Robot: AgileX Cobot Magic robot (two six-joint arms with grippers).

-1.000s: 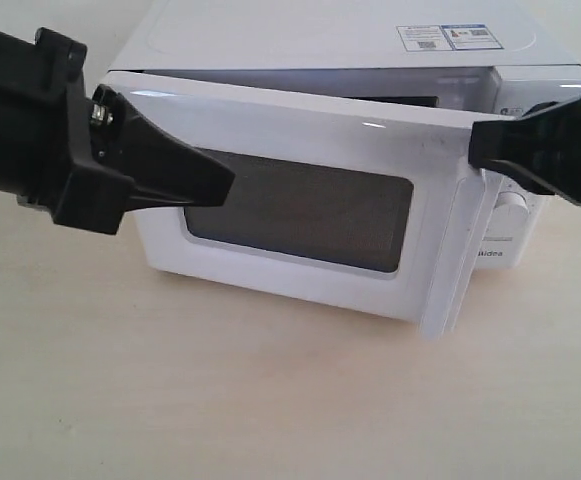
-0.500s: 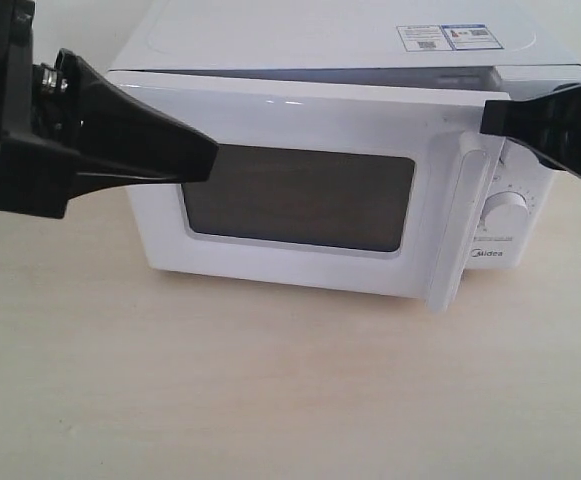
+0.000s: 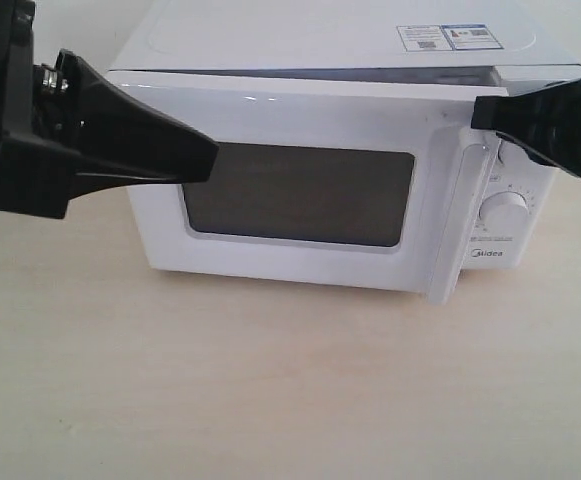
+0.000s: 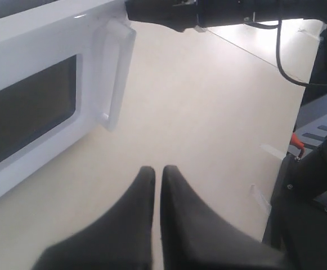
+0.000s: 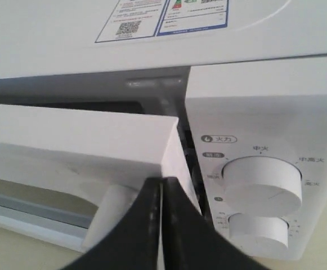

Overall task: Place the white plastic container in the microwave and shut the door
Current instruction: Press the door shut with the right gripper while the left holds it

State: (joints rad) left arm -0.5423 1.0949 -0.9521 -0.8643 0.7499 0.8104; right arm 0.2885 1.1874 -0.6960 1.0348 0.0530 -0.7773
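Exterior view: a pale worktop point(image 3: 270, 400), bare in front, carries the microwave point(image 3: 300, 40). We see its door point(image 3: 300, 120), widely ajar a second ago, now nearly shut, with a slim gap at the handle edge. The closed right pincer point(image 3: 480, 112) sits at that top corner. The closed left pincer point(image 3: 210, 160) hangs before the window.

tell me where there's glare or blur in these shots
Exterior view: small glints atop the door, otherwise even light. Left wrist view: left pincer soft, table washed out far off. Right wrist view: right pincer blurred, upper dial sharp.
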